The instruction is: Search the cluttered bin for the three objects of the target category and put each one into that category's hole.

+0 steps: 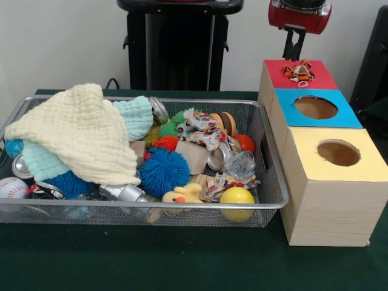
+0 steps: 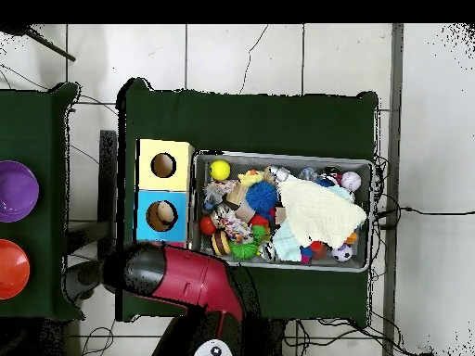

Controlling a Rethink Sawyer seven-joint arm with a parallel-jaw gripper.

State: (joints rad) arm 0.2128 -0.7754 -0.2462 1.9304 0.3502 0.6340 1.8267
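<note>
The cream cloth [image 1: 79, 133] covers the left half of the wire bin [image 1: 274, 203] and could hide a target or snag on a pick. Further right, two crumpled wrappers [image 1: 203, 128] lie among balls; a grab there may drag neighbours out. On the red box top [image 1: 298, 74] a striped toy [image 1: 299, 72] sits over the hole, seemingly not dropped through. Directly above, the claw [image 1: 294, 51] hangs with fingers together, holding nothing; the toy may stay jammed.
</note>
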